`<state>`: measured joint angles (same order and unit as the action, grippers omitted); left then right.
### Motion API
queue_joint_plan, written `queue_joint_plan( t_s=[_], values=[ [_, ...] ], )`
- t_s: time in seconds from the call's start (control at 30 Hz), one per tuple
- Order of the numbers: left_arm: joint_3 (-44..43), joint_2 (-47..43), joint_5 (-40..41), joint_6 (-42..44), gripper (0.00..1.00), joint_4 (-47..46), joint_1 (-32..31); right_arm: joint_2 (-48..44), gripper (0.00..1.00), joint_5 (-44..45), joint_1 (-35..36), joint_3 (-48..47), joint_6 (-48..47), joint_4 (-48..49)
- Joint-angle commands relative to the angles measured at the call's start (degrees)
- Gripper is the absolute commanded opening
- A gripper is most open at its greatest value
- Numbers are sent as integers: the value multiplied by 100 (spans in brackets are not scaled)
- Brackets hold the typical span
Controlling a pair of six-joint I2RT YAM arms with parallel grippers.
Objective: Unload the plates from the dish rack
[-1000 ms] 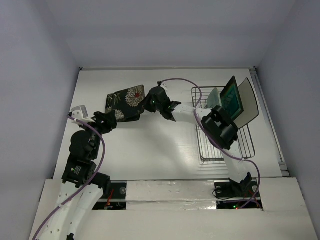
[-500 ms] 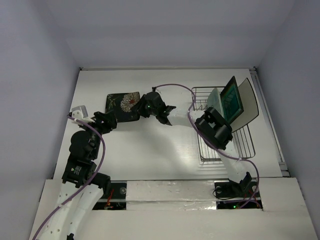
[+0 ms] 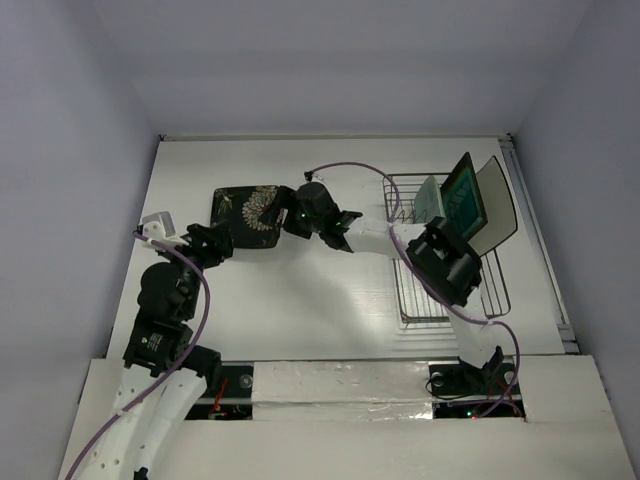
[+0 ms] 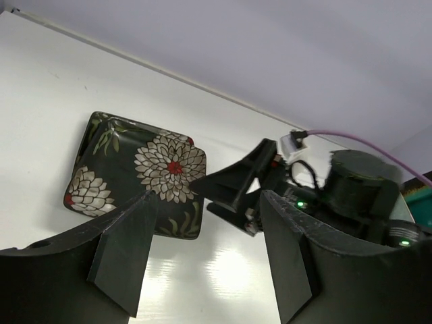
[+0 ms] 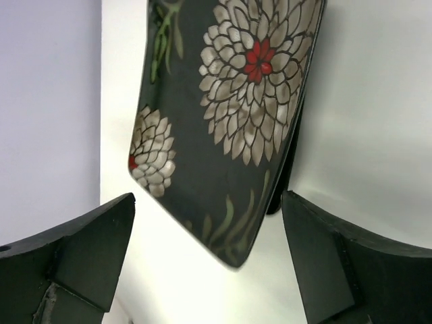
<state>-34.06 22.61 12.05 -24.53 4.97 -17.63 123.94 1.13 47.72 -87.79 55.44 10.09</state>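
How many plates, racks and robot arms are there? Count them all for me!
Plates: 5 (two stacked black flowered plates, mint-green plate, teal plate, white dark-backed plate)
Dish rack: 1
Robot arms: 2 (left arm, right arm)
Total: 8

a white table (image 3: 300,290) is shown bearing three things. the two stacked black flowered plates are laid flat on it, just ahead of the spread jaws of the right gripper (image 3: 287,218). the wire dish rack (image 3: 440,300) is set well behind those jaws.
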Motion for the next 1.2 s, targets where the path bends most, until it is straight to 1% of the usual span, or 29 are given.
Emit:
queue_joint_plan(
  t_s=[0.0,0.07,0.17,0.2,0.27,0.3,0.37,0.4,0.43,0.5,0.53,0.57,0.6,0.63,0.67,0.73,0.77,0.8,0.87,0.9,1.03,1.13,1.17],
  values=[
    [84,-64,-19,-25,59,-304,5,-721,93,117,53,244,-551,-7],
    [93,-81,-19,-25,59,-304,5,-959,92,37,53,289,-771,-181],
    [93,-90,-19,-25,59,-304,5,-1152,72,72,53,254,-1070,-437],
    [84,-90,-19,-25,59,-304,5,-1205,53,98,53,288,-1123,-498],
    [84,-99,-19,-25,59,-304,5,-1136,38,300,53,245,-1219,-647],
    [84,-99,-19,-25,59,-304,5,-970,22,379,53,97,-1263,-909],
    [93,-108,-19,-16,59,-304,5,-741,6,397,53,-80,-1378,-1043],
    [84,-99,-19,-25,59,-304,5,-627,0,389,53,-150,-1378,-1244],
    [84,-99,-19,-25,59,-304,5,-277,0,171,53,-325,-1369,-1237],
    [84,-82,-19,-16,59,-304,5,-213,0,116,53,-283,-1317,-1159],
    [75,-81,-19,-25,59,-295,5,-204,3,116,53,-283,-1290,-1123],
    [84,-64,-19,-25,59,-295,5,-221,14,159,53,-187,-1281,-1088],
    [84,-55,-19,-25,59,-304,5,-247,31,177,53,-116,-1273,-940],
    [84,-46,-19,-16,59,-304,5,-265,35,169,53,-63,-1264,-834],
    [93,-38,-19,-16,59,-313,5,-265,37,160,53,-37,-1264,-816],
    [93,-29,-19,-25,59,-321,5,-221,36,116,53,-45,-1264,-780],
    [93,-29,-19,-25,59,-321,5,-160,35,125,53,-54,-1255,-780],
    [84,-11,-19,-25,59,-321,5,-134,31,125,53,-80,-1246,-789],
    [93,-11,-19,-16,59,-321,5,-72,29,116,53,-116,-1220,-780],
    [84,-11,-19,-25,59,-321,5,-11,23,133,53,-168,-1211,-789],
    [93,-20,-19,-16,59,-321,5,183,12,291,0,-431,-1211,-947],
    [93,-11,-19,-16,59,-321,5,332,11,353,-53,-642,-1246,-991],
    [93,-2,-19,-8,59,-321,5,376,10,379,-105,-808,-1264,-1226]
  ],
)
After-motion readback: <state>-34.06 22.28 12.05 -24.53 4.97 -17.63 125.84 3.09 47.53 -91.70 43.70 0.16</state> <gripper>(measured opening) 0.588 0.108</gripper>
